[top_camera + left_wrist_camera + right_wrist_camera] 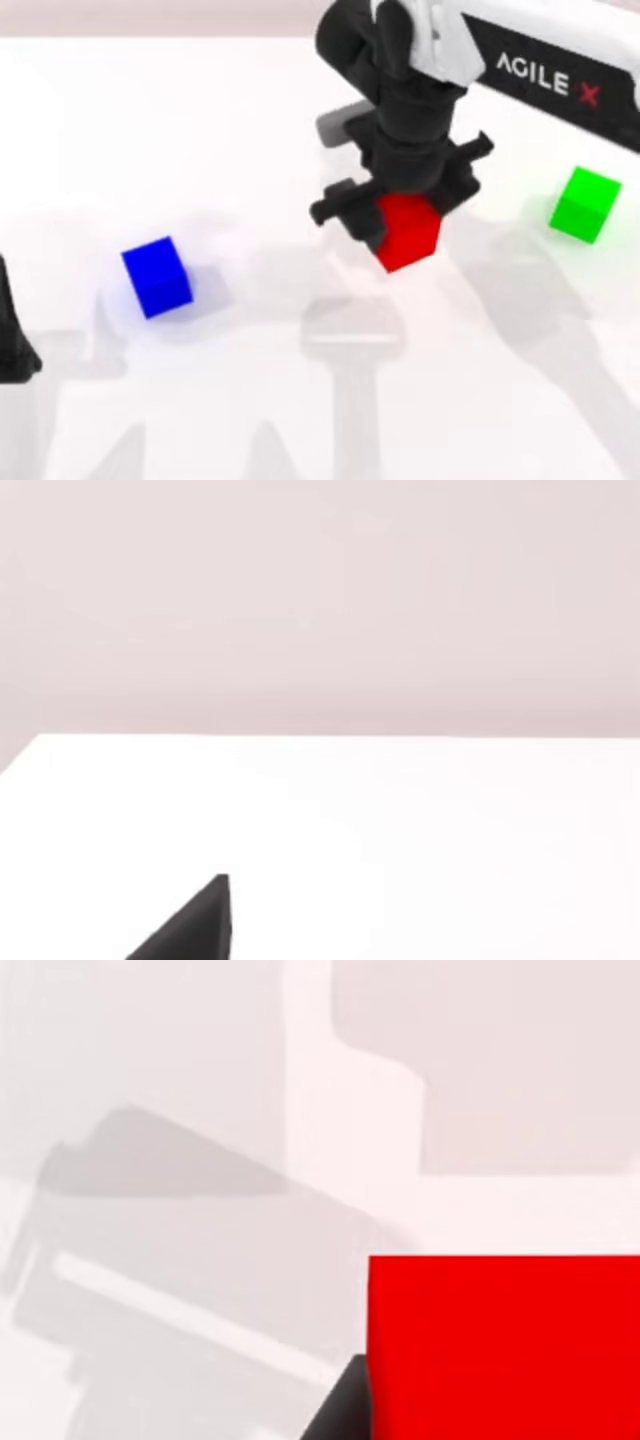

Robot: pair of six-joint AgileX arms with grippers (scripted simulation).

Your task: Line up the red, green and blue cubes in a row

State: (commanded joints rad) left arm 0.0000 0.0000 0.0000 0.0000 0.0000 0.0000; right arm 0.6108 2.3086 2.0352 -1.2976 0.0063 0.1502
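Right arm over the red cube at the desk's middle, blue and green cubes out to either side.

The white matte desk (250,120) fills the view under a plain pale backdrop. The left gripper (12,340) sits parked at the left edge; I cannot tell its jaws. The right gripper (400,215) appears clamped on the red cube (410,235). The blue cube (157,277) lies toward the left edge, the green cube (586,204) near the right edge. The cubes look light, stiff and flat-sided, so best gripped on opposite faces.

The right arm is reached in from the table's far right corner to mid-table, its wrist pointed down; the right gripper (398,213) is closed on the red cube (408,232). The left arm is parked at the table's left edge.
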